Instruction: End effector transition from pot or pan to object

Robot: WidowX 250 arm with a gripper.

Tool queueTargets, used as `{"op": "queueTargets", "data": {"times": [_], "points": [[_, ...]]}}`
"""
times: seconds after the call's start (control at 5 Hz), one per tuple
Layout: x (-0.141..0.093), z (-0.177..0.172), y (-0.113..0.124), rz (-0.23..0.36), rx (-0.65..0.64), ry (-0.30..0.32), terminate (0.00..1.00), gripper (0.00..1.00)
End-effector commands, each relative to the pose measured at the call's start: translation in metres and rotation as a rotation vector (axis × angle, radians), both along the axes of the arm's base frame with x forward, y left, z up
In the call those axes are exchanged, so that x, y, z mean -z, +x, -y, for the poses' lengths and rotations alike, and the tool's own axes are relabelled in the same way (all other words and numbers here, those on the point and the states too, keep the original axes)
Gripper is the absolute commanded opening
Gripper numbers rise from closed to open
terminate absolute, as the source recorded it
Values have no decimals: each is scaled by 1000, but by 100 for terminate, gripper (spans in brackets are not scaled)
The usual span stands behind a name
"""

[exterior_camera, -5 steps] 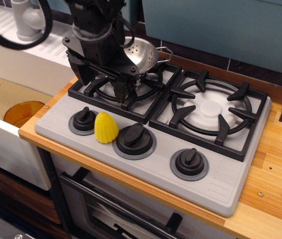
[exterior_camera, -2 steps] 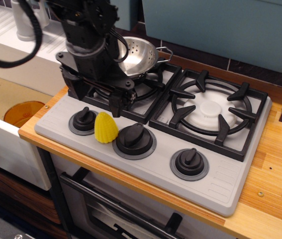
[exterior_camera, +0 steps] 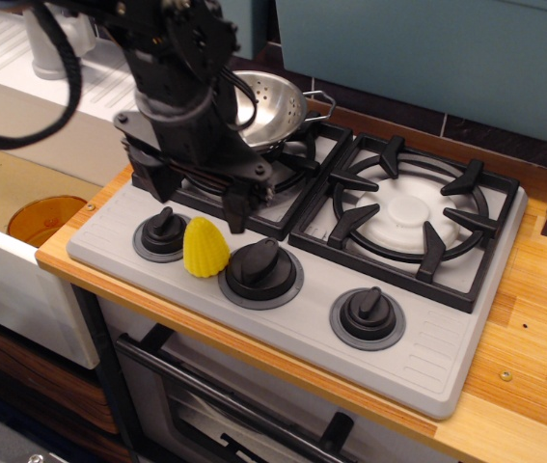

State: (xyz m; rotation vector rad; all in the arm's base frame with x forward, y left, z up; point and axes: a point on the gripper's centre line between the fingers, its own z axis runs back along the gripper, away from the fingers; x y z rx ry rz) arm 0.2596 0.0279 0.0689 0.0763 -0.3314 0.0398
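End effector (exterior_camera: 235, 214) fingers look wide open, empty, just beside corn (exterior_camera: 205, 248) | corn upright between left knobs, near colander (exterior_camera: 265, 108) | I judge it light, stiff, slippery: pinch ribbed sides low.

The black gripper (exterior_camera: 235, 214) hangs from an arm entering at eleven o'clock — angular plates tilted, fingers pointing down toward five o'clock. Its fingertips sit wide apart; a black cable loops off at ten o'clock.

even, soft indoor light; bright glare on the steel bowl (exterior_camera: 271, 104) and pale highlights on the knobs (exterior_camera: 261, 269). shadows are faint. the black cable (exterior_camera: 56, 72) at upper left looks blurred.
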Motion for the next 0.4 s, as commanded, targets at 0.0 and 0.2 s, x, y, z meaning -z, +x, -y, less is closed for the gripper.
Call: {"op": "queueTargets", "data": {"times": [0.0, 0.2], "points": [[7, 1, 16, 68, 24, -4, 0, 100], [7, 3, 14, 67, 19, -10, 100, 100]]}}
